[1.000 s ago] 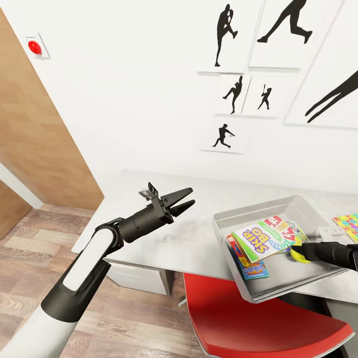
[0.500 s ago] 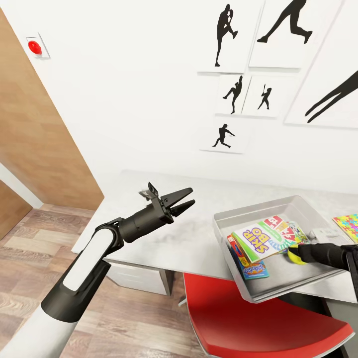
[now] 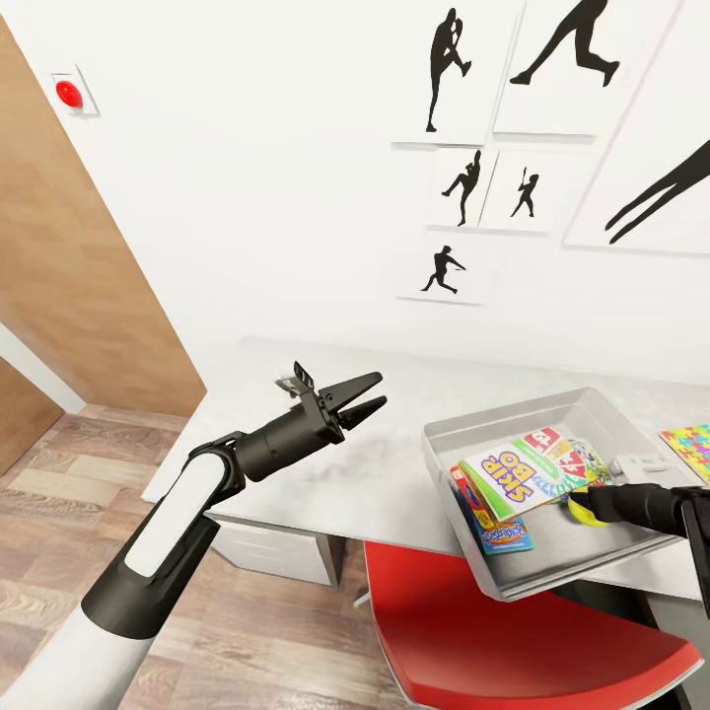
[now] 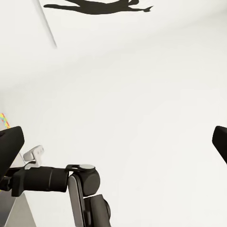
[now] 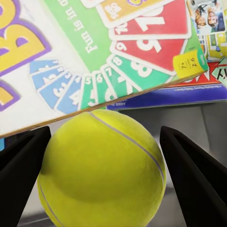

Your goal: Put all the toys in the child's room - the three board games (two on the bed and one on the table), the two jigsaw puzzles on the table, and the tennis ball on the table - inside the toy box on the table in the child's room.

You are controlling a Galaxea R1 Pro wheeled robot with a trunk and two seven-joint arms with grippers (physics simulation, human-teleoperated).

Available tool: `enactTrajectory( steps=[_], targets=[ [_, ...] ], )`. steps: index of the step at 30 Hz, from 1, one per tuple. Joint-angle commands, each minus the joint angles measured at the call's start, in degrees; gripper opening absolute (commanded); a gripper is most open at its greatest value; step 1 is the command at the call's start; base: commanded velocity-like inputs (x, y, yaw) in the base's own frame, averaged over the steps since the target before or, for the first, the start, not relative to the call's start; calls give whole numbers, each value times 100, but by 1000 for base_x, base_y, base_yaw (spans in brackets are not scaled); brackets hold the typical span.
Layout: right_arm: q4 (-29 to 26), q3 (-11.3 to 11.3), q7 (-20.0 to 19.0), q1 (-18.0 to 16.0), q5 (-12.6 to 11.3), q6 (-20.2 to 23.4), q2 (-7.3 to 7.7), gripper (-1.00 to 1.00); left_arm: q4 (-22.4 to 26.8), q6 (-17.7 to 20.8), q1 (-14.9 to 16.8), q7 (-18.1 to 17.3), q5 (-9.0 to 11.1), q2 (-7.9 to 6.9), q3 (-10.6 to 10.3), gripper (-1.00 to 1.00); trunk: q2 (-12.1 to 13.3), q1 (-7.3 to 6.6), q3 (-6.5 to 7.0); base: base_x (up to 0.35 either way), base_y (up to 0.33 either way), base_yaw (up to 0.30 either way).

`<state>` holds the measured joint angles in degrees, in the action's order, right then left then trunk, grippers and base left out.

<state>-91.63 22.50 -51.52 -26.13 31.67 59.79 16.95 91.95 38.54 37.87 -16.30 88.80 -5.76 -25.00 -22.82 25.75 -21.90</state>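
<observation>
The pale grey toy box (image 3: 442, 436) sits on the table (image 3: 394, 463) at the right. Inside it lie board games: a Skip-Bo box (image 3: 513, 475) on top of other printed boxes (image 3: 499, 533). My right gripper (image 3: 589, 510) reaches into the toy box and is shut on the tennis ball (image 3: 582, 511), low beside the games. Up close, the tennis ball (image 5: 101, 172) fills the gap between the fingers (image 5: 23, 163), just under the Skip-Bo box edge (image 5: 94, 56). One jigsaw puzzle (image 3: 692, 446) lies right of the box. My left gripper (image 3: 363, 394) hovers open over the table's left part, holding nothing.
A red chair (image 3: 513, 631) stands under the table's front edge below the toy box. A brown door (image 3: 59, 247) and wood floor (image 3: 59, 513) lie to the left. Black silhouette pictures (image 3: 463, 187) hang on the white wall. My right arm (image 4: 47, 178) crosses the left wrist view.
My right gripper has slid a little to the left and lower inside the toy box with the tennis ball. The left arm has not moved.
</observation>
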Motion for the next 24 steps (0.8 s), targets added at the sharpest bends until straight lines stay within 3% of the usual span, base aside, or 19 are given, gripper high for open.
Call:
enactTrajectory(
  steps=[1, 24],
  targets=[
    [-5, 2, -60, -6, 57, 21, 0, -100, -1, 13, 7, -5, 23, -4, -5, 100, -10, 3, -9, 0, 0, 0],
    [16, -7, -60, -6, 148, 21, -6, -100, -1, 13, 6, -5, 23, -4, -5, 100, -10, 3, -9, 0, 0, 0]
  ],
)
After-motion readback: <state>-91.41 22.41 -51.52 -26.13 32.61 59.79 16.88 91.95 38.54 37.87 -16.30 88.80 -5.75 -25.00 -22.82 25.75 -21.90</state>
